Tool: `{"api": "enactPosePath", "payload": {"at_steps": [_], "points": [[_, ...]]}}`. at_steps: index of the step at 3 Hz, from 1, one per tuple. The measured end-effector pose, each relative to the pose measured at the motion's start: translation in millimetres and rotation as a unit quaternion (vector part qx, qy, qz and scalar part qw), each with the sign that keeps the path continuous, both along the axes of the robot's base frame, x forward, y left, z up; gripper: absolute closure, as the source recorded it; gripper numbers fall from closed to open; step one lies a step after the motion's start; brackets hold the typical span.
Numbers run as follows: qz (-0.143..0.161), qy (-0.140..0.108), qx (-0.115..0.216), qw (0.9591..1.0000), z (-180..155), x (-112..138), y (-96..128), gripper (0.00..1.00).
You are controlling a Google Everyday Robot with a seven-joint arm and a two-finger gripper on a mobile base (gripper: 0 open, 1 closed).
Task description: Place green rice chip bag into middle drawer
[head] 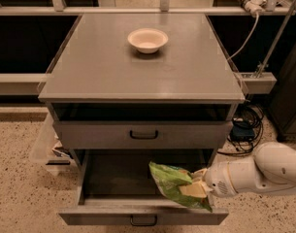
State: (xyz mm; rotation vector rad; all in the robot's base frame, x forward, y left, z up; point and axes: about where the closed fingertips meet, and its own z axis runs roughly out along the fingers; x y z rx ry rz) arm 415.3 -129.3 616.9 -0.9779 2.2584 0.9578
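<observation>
Green rice chip bag (172,182) hangs clamped in the claw (196,187), low over the right side of the open middle drawer (113,178). Carrying looks done; only letting go remains. Nothing blocks the drawer. A bowl (147,39) sits on the tabletop (99,72); the upper drawer (99,135) is closed.

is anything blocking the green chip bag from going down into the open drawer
Nothing visible does. The gripper holds the green rice chip bag over the right part of the open middle drawer, and no object shows between bag and drawer.
</observation>
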Motion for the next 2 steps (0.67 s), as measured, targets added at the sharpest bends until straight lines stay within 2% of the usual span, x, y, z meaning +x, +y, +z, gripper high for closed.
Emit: {"api": "enactPosePath", "payload": {"at_steps": [2], "points": [[-0.005, 0.001, -0.003, 1.0000, -3.7, 1.3, -0.6, 1.00]]}}
